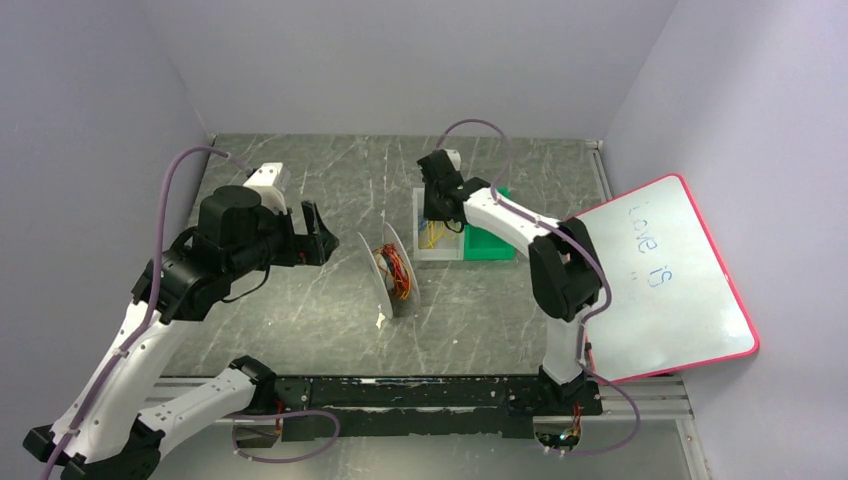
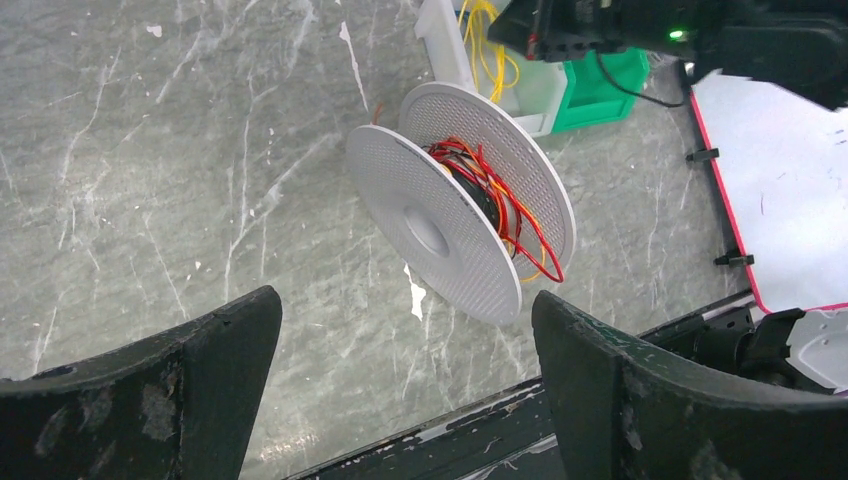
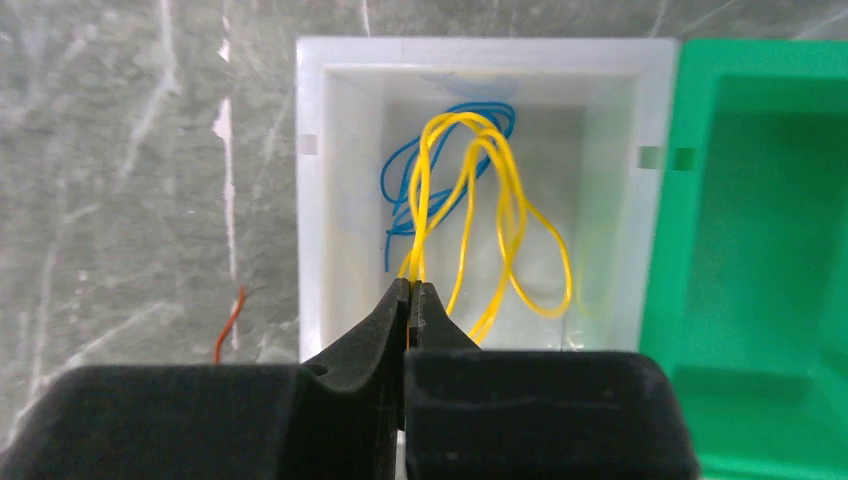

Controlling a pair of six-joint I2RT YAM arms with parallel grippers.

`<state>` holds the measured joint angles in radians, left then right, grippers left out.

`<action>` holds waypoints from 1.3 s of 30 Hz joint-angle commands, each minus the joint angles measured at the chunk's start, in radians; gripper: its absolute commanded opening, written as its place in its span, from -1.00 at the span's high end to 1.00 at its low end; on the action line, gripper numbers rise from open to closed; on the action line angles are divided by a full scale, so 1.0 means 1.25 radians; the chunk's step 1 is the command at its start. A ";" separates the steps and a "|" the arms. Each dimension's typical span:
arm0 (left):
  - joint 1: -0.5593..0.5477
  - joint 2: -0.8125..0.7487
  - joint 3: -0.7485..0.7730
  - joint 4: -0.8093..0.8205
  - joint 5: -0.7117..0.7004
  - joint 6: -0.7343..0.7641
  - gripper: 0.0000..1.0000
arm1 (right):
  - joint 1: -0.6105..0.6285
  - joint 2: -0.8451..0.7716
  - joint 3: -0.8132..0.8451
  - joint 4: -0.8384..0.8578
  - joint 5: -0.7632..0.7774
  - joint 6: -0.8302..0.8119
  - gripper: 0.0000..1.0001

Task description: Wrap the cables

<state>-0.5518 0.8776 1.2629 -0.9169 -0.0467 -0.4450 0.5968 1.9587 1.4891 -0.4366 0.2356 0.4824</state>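
A white spool (image 1: 392,272) stands on edge mid-table with red and orange cable (image 2: 492,188) wound on its core. My left gripper (image 1: 315,233) is open and empty, held left of the spool; the spool (image 2: 440,225) shows beyond its fingertips (image 2: 235,340). My right gripper (image 3: 412,290) is shut on a looped yellow cable (image 3: 470,190) over the white bin (image 3: 310,200). A small blue wire coil (image 3: 400,180) lies in that bin. In the top view the right gripper (image 1: 436,212) hangs over the bin's yellow cable (image 1: 432,236).
A green bin (image 1: 490,240) adjoins the white bin (image 1: 438,252) on its right. A pink-framed whiteboard (image 1: 665,280) leans at the right. A loose orange wire end (image 3: 230,325) lies on the table left of the white bin. A black rail (image 1: 420,392) runs along the near edge.
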 commanded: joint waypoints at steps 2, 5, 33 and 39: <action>-0.004 0.007 0.001 0.022 0.011 0.015 -0.99 | -0.005 -0.137 -0.012 0.001 0.037 0.003 1.00; -0.004 0.013 0.001 0.027 0.012 0.017 -0.99 | -0.004 -0.185 -0.012 -0.011 0.053 -0.002 1.00; -0.004 0.095 0.141 0.051 0.113 0.075 -0.99 | -0.002 -0.442 0.262 -0.080 -0.006 -0.173 1.00; -0.004 0.129 0.211 0.077 0.167 0.086 -0.99 | -0.003 -0.453 0.349 -0.072 -0.147 -0.225 1.00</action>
<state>-0.5518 1.0203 1.4666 -0.8757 0.0818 -0.3660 0.5964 1.4067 1.8656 -0.5190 0.1951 0.2733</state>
